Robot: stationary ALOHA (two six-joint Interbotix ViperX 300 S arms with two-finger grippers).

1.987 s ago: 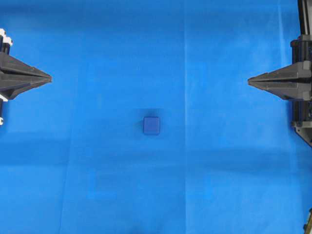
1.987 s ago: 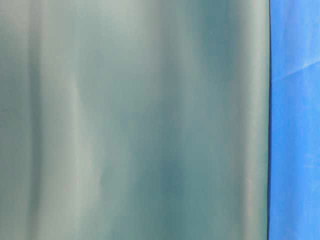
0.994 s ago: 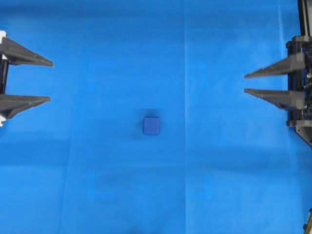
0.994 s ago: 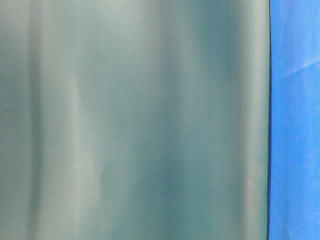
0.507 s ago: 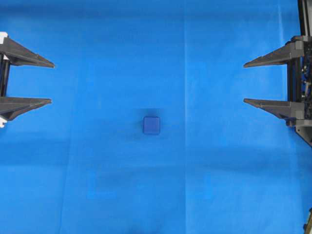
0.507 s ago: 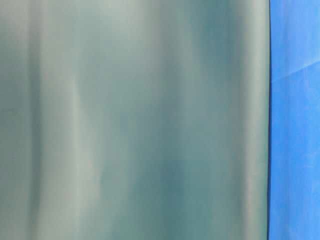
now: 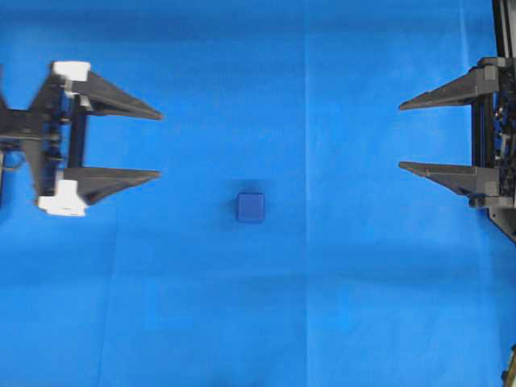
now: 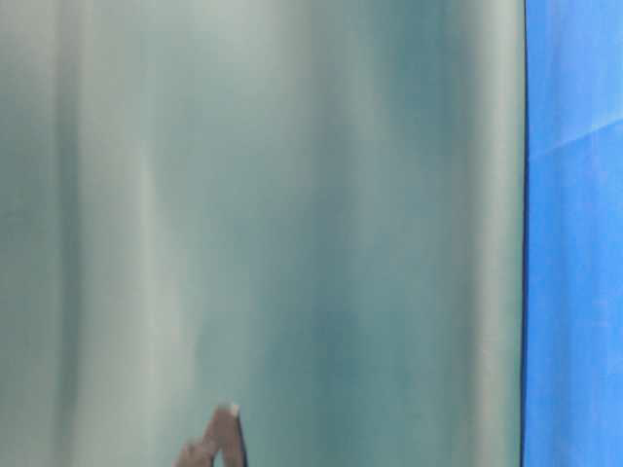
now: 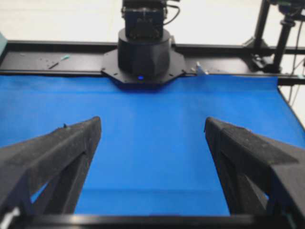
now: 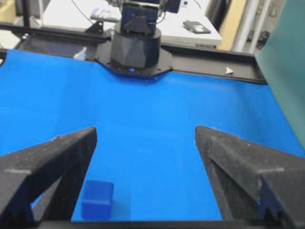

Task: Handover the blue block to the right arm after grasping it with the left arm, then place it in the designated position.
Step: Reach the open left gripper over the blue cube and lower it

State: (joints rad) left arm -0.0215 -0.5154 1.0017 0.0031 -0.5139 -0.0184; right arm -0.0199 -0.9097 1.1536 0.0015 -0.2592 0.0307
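Note:
The blue block [image 7: 250, 207] sits on the blue cloth [image 7: 322, 306] near the middle of the overhead view, touched by nothing. My left gripper [image 7: 160, 145], with white rail-end blocks, is open and empty, its tips left of the block and slightly farther back. In the left wrist view the left gripper [image 9: 152, 121] frames only bare cloth; the block is hidden there. My right gripper [image 7: 400, 135] stands open and empty at the right edge. In the right wrist view the block [image 10: 97, 199] lies low beside the left finger [image 10: 57, 157] of the open right gripper [image 10: 146, 130].
A blurred grey-green surface [image 8: 263, 224] fills most of the table-level view, with a strip of cloth [image 8: 574, 243] at the right and a small dark shape [image 8: 222, 443] at the bottom. Each wrist view shows the opposite arm's black base [image 9: 143, 52] [image 10: 136, 47] on a dark frame rail.
The left gripper has moved right, toward the block and fully into the overhead view, staying open. The right gripper widened a second ago and has since held its place.

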